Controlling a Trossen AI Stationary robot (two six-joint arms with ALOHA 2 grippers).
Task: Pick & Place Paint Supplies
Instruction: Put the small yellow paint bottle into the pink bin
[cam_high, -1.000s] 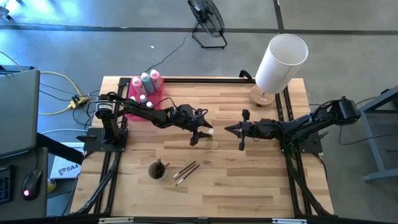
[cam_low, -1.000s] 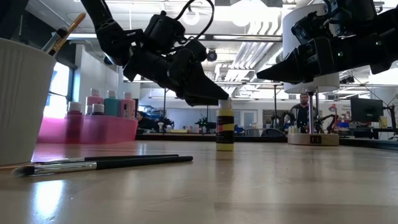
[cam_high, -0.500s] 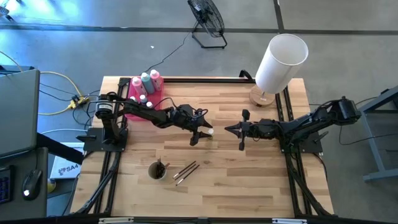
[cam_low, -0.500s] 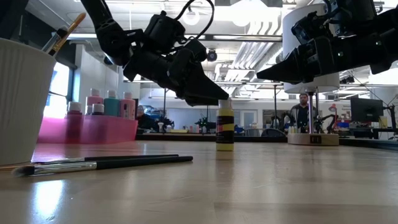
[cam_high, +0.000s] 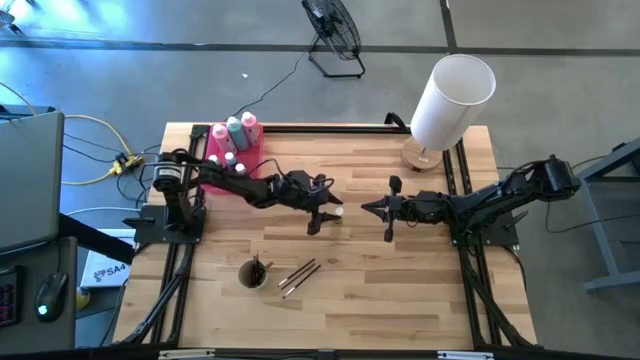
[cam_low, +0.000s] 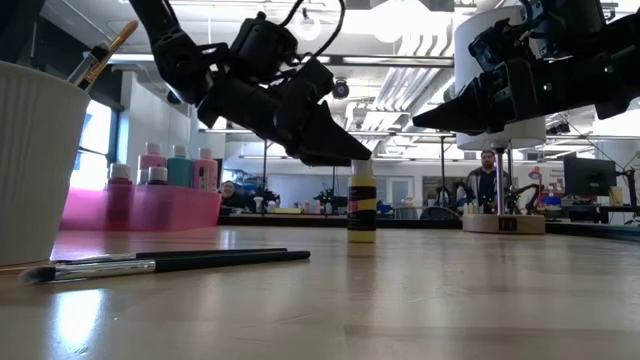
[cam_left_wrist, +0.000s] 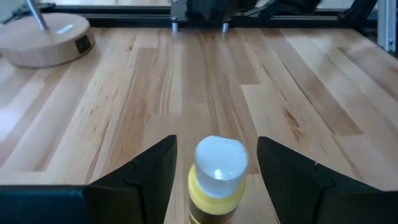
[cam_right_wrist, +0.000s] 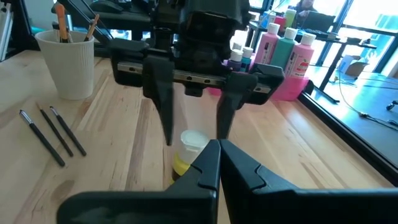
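So the left gripper (cam_left_wrist: 214, 180) was hanging over the middle of the wooden table (cam_high: 400, 290) with its fingers spread wide on either side of a small yellow paint bottle (cam_left_wrist: 216, 180) with a white cap, not squeezing it as far as I could see; there was a gap on both sides of the cap. The bottle stood upright on the table, roughly midway between the two arms. The right gripper (cam_right_wrist: 217, 165) sat low just across from it, fingers pressed together and pointing at the bottle, holding nothing. Back at the far left corner the pink tray (cam_high: 215, 180) had the two pink squeeze bottles (cam_right_wrist: 272, 43) and the teal one (cam_right_wrist: 288, 46) standing in it, plus a couple of tiny paint pots (cam_high: 229, 159). Nearer the front edge a white ribbed cup (cam_right_wrist: 66, 65) held some brushes, and a few more thin brushes (cam_high: 298, 274) lay flat on the table just beside it. The big white lampshade (cam_high: 452, 100) stood at the far right corner.
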